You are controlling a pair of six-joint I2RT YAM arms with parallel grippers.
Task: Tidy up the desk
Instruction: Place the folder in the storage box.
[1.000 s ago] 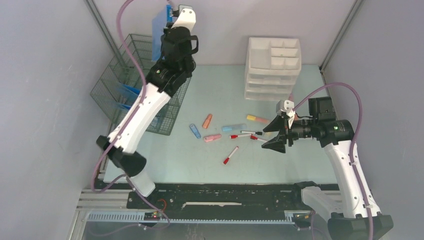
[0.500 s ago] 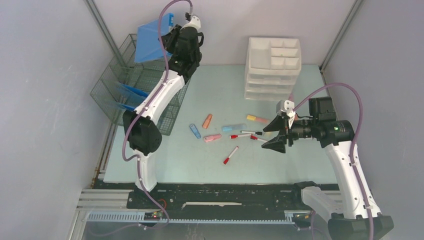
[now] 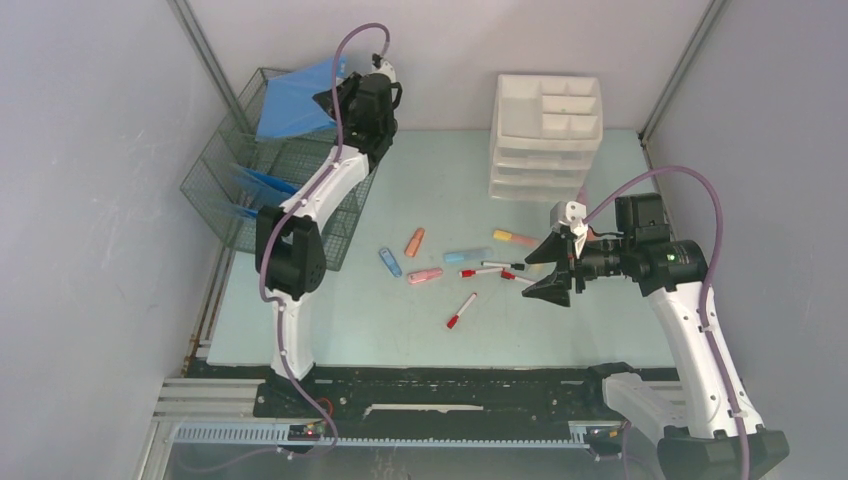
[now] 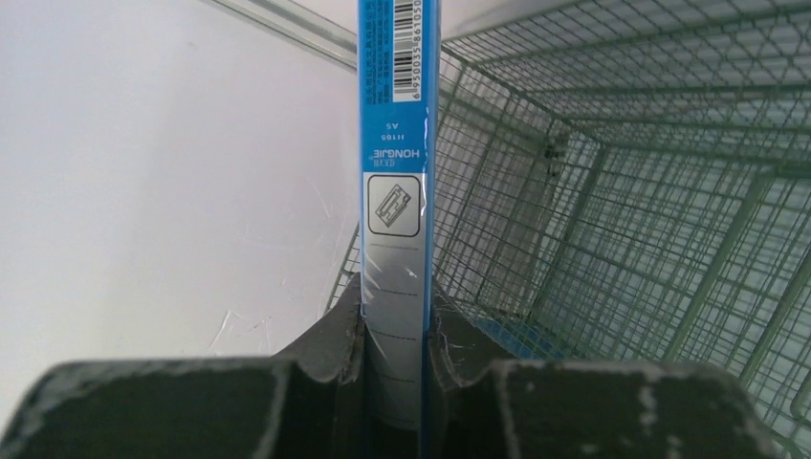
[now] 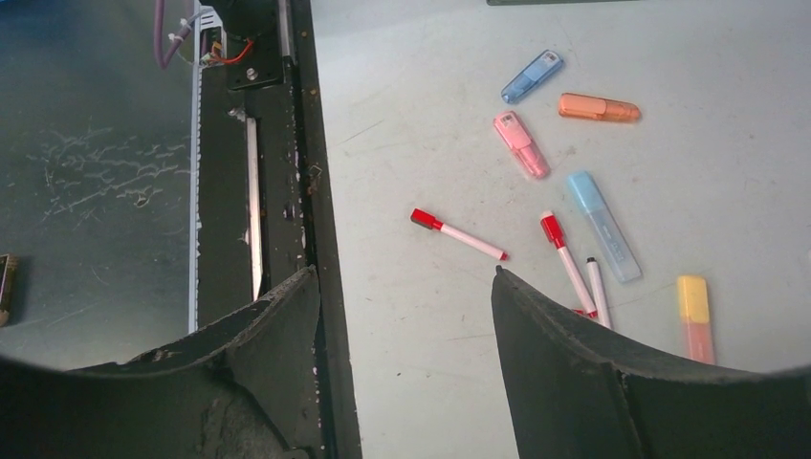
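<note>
The desk, pale mint green, fills the middle of the overhead view, from the black front rail at 6 o'clock to the far wall at 12.

At its 10 o'clock corner stands a wire mesh rack with blue sheets in its lower tiers. At 1 o'clock stands a white drawer unit, its top split into small compartments.

Near the centre lie loose markers, apart from one another: a blue one, an orange one, a pink one, a light blue one and a yellow-and-orange one. A red-capped pen lies alone toward 6 o'clock. Three more thin pens lie right before the right pincer.

The left arm rises from 7 o'clock, folds at the elbow and stretches toward 11. Its left pincer is clamped narrow on the edge of a blue folder, held above the rack, with the mesh walls just beside it.

The right arm rises from 5 o'clock, wrist turned toward 9. Its pincer stands wide above the desk, holding nothing.
</note>
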